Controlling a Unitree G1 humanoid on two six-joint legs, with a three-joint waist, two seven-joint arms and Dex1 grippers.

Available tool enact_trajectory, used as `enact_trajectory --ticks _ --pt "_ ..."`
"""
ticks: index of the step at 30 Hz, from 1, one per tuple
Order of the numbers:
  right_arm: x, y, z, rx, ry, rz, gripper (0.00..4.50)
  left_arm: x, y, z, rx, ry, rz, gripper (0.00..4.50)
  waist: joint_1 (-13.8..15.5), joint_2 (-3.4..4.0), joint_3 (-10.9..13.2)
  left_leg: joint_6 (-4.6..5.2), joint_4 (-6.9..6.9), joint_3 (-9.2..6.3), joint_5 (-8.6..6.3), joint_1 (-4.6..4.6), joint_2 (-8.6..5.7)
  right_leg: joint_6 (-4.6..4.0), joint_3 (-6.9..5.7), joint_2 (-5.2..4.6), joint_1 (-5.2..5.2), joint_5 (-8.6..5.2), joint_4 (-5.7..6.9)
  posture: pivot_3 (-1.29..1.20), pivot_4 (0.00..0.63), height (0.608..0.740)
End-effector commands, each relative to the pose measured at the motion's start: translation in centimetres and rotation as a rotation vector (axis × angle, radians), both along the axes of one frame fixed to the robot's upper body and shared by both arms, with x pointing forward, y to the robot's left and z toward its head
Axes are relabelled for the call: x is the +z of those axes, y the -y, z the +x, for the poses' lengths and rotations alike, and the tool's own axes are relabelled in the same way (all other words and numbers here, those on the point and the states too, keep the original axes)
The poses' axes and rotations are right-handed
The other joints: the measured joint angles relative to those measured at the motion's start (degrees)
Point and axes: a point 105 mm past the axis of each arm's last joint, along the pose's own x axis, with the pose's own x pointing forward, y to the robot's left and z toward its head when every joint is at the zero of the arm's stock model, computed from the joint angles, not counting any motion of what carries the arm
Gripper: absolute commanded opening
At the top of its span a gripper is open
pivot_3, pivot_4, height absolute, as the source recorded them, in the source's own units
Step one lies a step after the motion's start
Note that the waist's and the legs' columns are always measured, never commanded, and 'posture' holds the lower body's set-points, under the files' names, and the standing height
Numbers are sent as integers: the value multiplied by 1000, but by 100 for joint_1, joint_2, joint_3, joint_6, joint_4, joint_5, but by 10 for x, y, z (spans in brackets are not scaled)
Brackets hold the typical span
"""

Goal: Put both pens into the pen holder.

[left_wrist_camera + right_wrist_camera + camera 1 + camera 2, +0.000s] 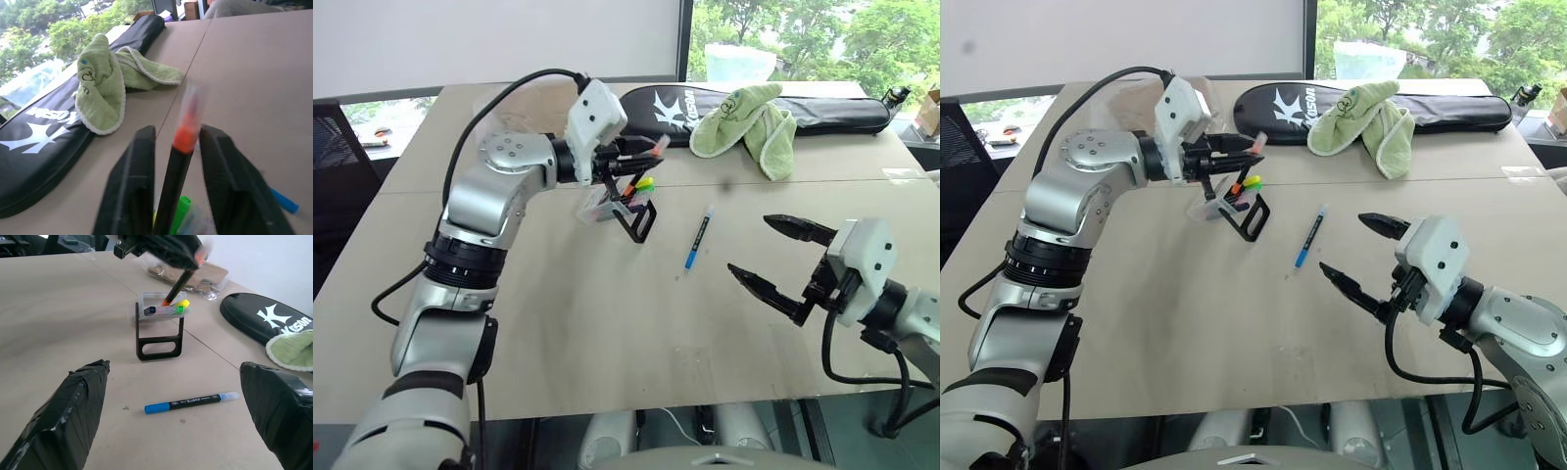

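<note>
Blue pen [698,238] on table [558,323]: light, stiff, slick; grip mid-barrel; right claw [781,258] apart, left claw [178,147] loosely straddling orange pen [182,149]

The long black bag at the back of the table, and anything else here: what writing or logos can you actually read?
"Kason", in white beside a big white "K" emblem: on the black bag.
A dark embroidered mark on the green towel: too blurred to read.
White print along the blue-ended pen barrel: too small to read.
No other writing is legible.
</note>
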Motion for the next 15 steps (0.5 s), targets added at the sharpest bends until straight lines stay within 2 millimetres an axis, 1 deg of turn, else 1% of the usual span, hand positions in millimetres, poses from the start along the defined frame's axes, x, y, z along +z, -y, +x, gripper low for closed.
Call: enact_trajectory --ticks 1,3,4,5,7,9,11,13,14,15 --pt "7 -6 0 11 24 40 4482 21 1 -11 -31 -13 -54 3184 -4 0 0 0 0 0 0 0 1 1 0 1 0 0 0 0 150 740" --pt "1 -7 6 -14 -7 38 4482 23 2 -18 -51 -89 -97 3840 -24 -3 2 0 0 1 0 0 2 2 0 2 0 1 2 0 150 740" --pt "-1 -7 8 -24 -13 34 4482 23 4 -23 -65 -127 -115 4299 -23 -3 2 0 1 1 0 0 4 3 0 2 -1 1 3 0 150 740" --pt "-2 -8 9 -19 -21 41 4482 21 8 -30 -82 -175 -118 4405 -20 -6 4 0 1 1 0 0 5 5 0 2 -1 0 3 0 150 740" --pt "0 -11 7 0 -30 73 4482 13 16 -44 -81 -271 -89 4405 -11 -9 5 0 1 -2 0 -1 6 10 -1 1 -1 -3 3 0 150 740" --pt "3 -9 5 4 -23 81 4482 9 23 -45 7 -299 -45 4405 7 -9 6 0 1 -4 0 -2 5 12 -1 0 0 -4 3 0 150 740" --pt "5 -5 2 4 -13 63 4482 4 34 -47 35 -388 -10 4405 22 -15 9 0 4 -4 0 -2 4 14 -2 0 0 -4 4 0 150 740" --pt "5 3 -2 -10 -11 38 4482 2 51 -42 60 -526 -25 4405 40 -23 14 1 14 -15 0 -8 -1 16 -3 3 3 -5 8 0 150 740" --pt "4 11 -5 -29 -15 13 4482 -2 60 -33 113 -597 -48 4405 65 -27 16 1 17 -23 0 -10 -6 18 -3 4 7 -6 8 0 150 740" --pt "3 17 -7 -46 -19 -9 4482 -7 66 -28 144 -641 -45 4405 80 -29 16 2 24 -32 -1 -10 -11 19 -6 5 16 -7 8 0 150 740"
